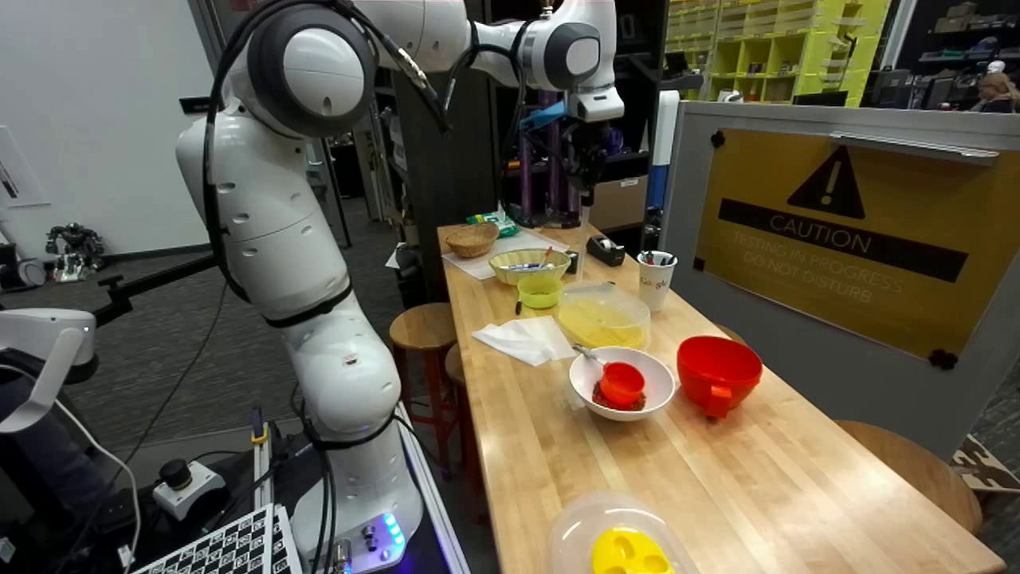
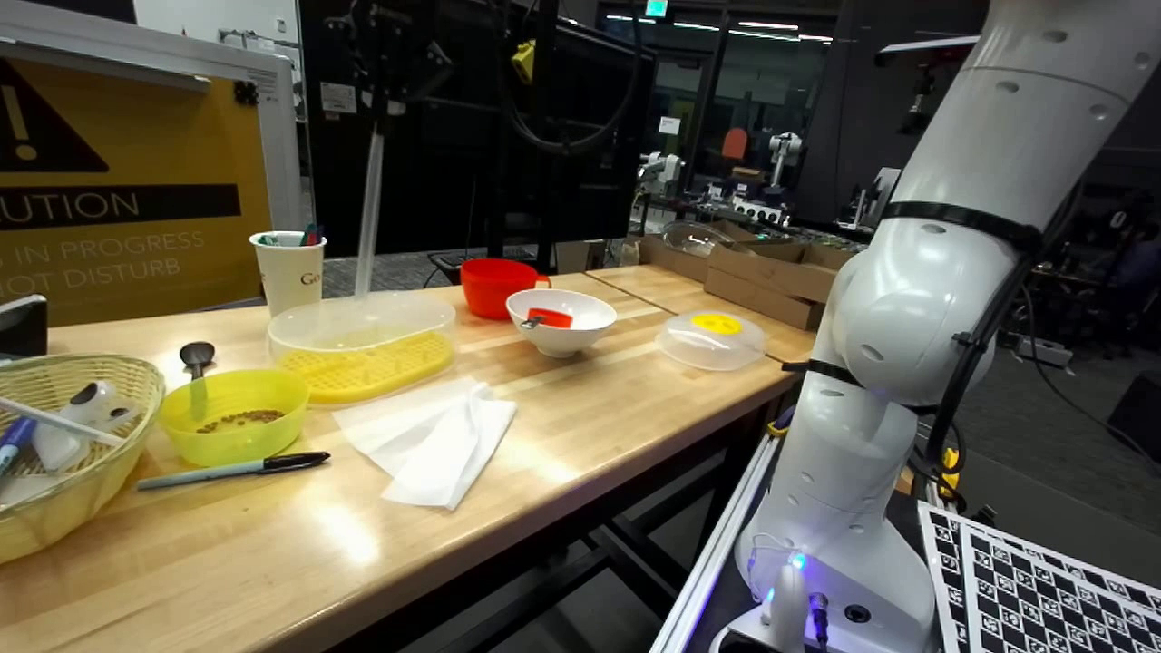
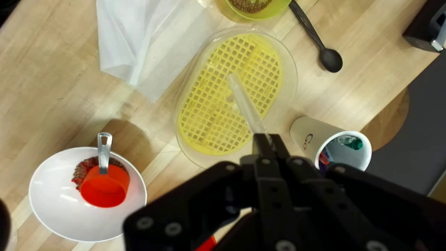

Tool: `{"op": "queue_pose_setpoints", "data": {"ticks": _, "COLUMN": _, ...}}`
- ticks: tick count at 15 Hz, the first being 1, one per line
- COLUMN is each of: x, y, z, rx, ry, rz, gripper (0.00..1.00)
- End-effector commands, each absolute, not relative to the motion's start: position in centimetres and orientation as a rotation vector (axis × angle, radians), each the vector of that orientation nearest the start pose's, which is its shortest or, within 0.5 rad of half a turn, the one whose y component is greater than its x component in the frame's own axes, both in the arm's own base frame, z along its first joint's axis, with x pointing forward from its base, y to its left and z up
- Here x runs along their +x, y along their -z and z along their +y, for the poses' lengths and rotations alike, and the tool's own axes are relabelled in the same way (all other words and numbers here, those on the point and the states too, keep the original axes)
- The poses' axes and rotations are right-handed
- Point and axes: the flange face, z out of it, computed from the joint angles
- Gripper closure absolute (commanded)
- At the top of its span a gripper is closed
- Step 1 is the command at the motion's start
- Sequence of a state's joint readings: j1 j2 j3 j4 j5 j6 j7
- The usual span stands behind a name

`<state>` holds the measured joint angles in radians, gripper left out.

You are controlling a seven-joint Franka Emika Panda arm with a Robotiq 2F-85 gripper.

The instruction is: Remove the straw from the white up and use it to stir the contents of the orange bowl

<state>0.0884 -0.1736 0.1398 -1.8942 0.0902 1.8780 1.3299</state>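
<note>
The straw-pulling step looked done, with the carry over to the bowl up next. The black two-finger gripper (image 3: 267, 140) had its tips clamped on the upper end of a long, clear plastic straw (image 3: 246, 103), which slanted through the middle of the wrist view, in front of a clear oval container with a yellow grid floor (image 3: 212, 111). Whether the straw's lower end touched that container was hard to say. The white paper cup (image 3: 313, 134) stood right of centre in the same view, apart from the straw. The target was pretty clearly the red-orange plastic bowl with a handle (image 1: 719, 375), right of centre in an exterior view; its contents couldn't be made out. So the next move called for keeping the straw pointing down, swinging it toward the lower right of that frame, clearing the rim, then lowering it and making small circles. Worth going easy, since a smooth, skinny tube could well twist in the tips if it bumped the wall, and a white round bowl (image 1: 658, 383) sat just beside the target. As for writing, the cup said "Google", though only "Go" showed in the wrist view. The big yellow sign with pale lettering (image 1: 853, 243), at the right of an exterior view, read "CAUTION", then "TESTING IN PROGRESS" and "DO NOT DISTURB". A small white sheet (image 2: 338, 97) at upper left was too tiny to read.
</note>
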Motion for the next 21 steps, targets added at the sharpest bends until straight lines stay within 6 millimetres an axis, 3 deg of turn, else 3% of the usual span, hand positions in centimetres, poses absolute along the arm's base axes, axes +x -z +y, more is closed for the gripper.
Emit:
{"op": "queue_pose_setpoints", "data": {"ticks": 1, "x": 50.8, "y": -58.6, "z": 10.2, "rx": -2.489, "ry": 0.107, "rz": 1.641, "gripper": 0.99}}
{"op": "queue_pose_setpoints", "data": {"ticks": 11, "x": 51.8, "y": -57.3, "z": 3.3, "rx": -2.384, "ry": 0.086, "rz": 1.800, "gripper": 0.99}}
{"op": "queue_pose_setpoints", "data": {"ticks": 21, "x": 52.5, "y": -58.0, "z": -2.7, "rx": -2.274, "ry": 0.097, "rz": 1.918, "gripper": 0.99}}
